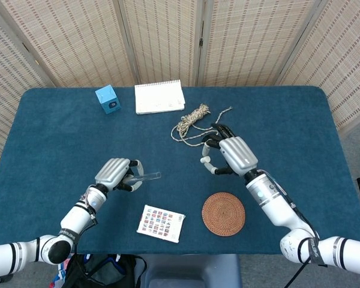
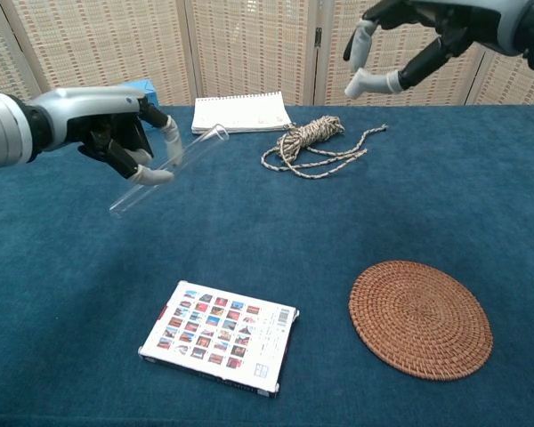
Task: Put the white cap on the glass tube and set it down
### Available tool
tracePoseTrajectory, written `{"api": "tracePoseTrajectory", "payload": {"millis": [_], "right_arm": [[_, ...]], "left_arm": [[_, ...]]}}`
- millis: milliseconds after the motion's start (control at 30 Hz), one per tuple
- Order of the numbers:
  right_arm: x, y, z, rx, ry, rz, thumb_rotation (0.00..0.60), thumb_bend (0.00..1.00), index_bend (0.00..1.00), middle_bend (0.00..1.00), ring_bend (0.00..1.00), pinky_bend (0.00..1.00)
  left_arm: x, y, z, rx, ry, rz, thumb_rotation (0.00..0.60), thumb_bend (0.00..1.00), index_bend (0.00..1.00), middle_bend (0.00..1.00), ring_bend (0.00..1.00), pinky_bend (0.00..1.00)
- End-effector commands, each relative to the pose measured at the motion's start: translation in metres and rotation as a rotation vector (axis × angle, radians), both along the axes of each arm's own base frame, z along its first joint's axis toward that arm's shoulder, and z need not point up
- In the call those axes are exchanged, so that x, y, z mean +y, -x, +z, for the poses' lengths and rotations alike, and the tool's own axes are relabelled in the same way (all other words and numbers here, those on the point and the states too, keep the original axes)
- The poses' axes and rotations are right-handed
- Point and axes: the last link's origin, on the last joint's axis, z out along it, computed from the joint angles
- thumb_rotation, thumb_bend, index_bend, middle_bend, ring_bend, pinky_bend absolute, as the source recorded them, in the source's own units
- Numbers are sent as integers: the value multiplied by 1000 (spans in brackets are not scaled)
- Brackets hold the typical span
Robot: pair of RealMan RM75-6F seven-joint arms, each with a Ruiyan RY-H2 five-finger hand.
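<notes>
held aloft over the blue worktop [image 1: 60,138]: glass tube [image 2: 169,169], pinched near its middle between thumb and fingertips of the left hand [image 2: 116,133], tilted with its open mouth up and toward the centre. likely light, rigid, smooth and slippery, and brittle, so best gripped firmly but gently at mid-length, leaving the mouth free.

raised higher on the other side, well apart from the tube: right hand [image 2: 409,40], thumb and a finger curled together, other fingers spread. white cap [image 2: 351,87] apparently pinched at the fingertips there, though hard to tell from the pale fingertip pads; small, light, easily dropped or twisted askew. best held by its sides with the opening facing the tube mouth.

resting below: woven coaster [image 2: 420,318], picture card [image 2: 221,334], coiled rope [image 2: 313,140], notepad [image 2: 240,112].
</notes>
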Motion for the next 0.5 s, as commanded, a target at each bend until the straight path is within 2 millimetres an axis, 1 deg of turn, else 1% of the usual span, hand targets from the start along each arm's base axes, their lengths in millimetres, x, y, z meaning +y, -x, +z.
{"api": "tracePoseTrajectory", "payload": {"millis": [33, 300, 500], "right_arm": [[4, -11, 4, -54, -14, 24, 600, 445, 736, 288, 0, 0], [13, -30, -7, -86, -52, 77, 600, 444, 737, 290, 0, 0], [17, -36, -15, -86, -74, 97, 600, 445, 738, 291, 0, 0]], "left_arm": [[-1, -7, -3, -24, 8, -2, 600, 410, 549, 969, 991, 1000], [-5, -25, -7, -88, 21, -15, 600, 410, 547, 969, 990, 1000], [-5, -30, -9, -98, 28, -11, 600, 410, 547, 969, 990, 1000]]}}
